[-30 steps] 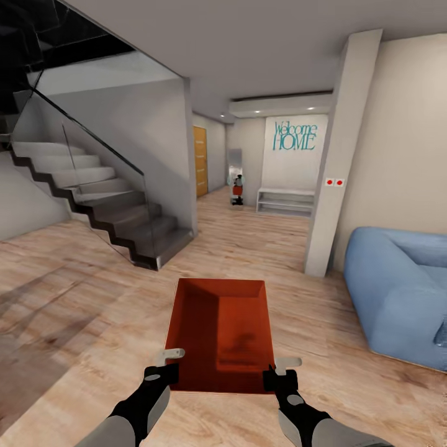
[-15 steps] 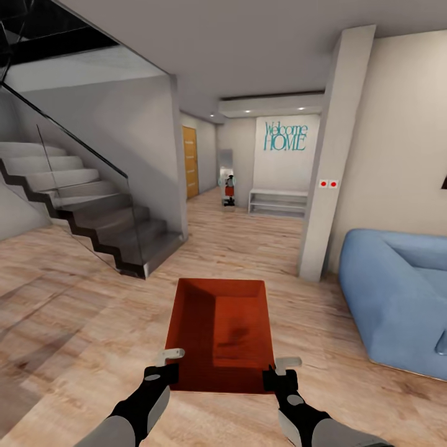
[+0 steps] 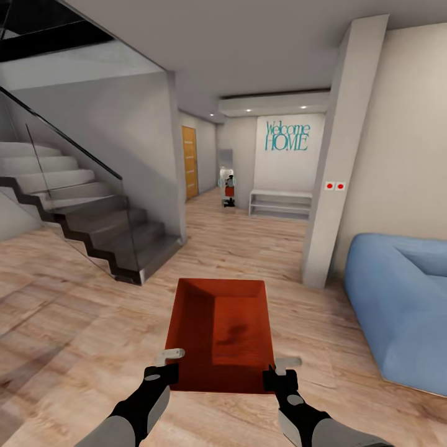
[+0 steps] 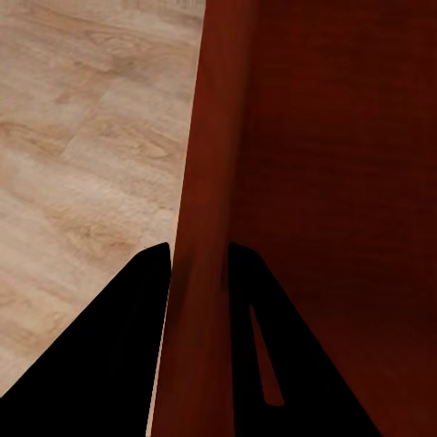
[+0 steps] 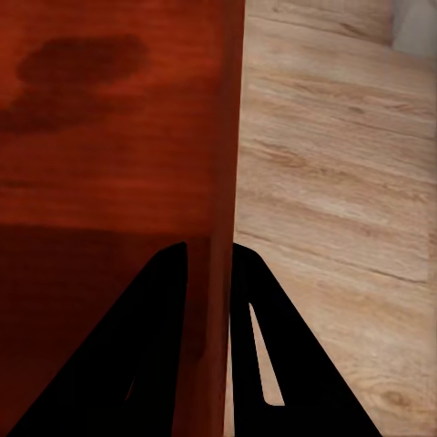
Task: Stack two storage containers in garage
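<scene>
The robot carries one orange-red storage container (image 3: pixel 220 332) out in front of itself, above the light wood-plank floor (image 3: pixel 74 323). The left gripper (image 3: pixel 169 363) pinches the container's left wall at its near corner, and the right gripper (image 3: pixel 280 368) clamps the right wall. A staircase (image 3: pixel 93 217) rises at the far left; a blue sofa (image 3: pixel 397 298) sits to the right.

— What are you rolling over here?

— A light wood-plank floor (image 3: pixel 74 323), running from your base down the hallway.

— And what stands on it?

— A dark staircase (image 3: pixel 105 233) at your left, a blue sofa (image 3: pixel 397 304) at your right, a white pillar (image 3: pixel 335 180) between, and a low white bench (image 3: pixel 280 203) far off.
</scene>
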You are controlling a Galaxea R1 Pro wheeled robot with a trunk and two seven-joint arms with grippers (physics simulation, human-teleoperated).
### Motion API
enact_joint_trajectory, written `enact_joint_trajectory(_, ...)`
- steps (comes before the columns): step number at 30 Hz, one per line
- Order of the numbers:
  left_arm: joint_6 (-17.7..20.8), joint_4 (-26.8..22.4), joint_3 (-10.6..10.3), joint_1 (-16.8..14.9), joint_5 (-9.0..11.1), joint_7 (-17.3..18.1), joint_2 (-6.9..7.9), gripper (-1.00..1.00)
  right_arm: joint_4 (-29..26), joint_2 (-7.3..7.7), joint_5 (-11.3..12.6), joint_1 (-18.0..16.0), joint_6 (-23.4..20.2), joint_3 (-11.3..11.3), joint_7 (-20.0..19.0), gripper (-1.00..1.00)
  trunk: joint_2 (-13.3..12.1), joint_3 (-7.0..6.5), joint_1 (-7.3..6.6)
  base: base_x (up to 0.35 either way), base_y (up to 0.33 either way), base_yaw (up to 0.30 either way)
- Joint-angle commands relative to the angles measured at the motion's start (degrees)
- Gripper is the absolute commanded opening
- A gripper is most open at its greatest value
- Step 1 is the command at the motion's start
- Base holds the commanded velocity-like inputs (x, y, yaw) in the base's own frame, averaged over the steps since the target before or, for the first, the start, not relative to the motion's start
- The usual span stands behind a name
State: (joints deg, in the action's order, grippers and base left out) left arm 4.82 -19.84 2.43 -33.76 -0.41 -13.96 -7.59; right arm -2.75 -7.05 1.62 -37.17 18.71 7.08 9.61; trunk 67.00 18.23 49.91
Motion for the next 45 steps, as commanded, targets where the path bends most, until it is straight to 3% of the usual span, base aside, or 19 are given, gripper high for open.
enact_joint_trajectory(1,0.4,0.1,0.6,0.0,0.4,-0.3,-0.06,-1.00,-0.2,0.01,0.4,-0.1,0.4,-1.3,0.5,-1.00,0.0,0.06,0.03,0.322,0.000,0.000)
enact_joint_trajectory(45,0.4,0.0,0.6,0.0,0.4,-0.3,-0.05,-1.00,-0.2,0.02,0.4,-0.1,0.4,-1.3,0.5,-1.00,0.0,0.06,0.03,0.322,0.000,0.000)
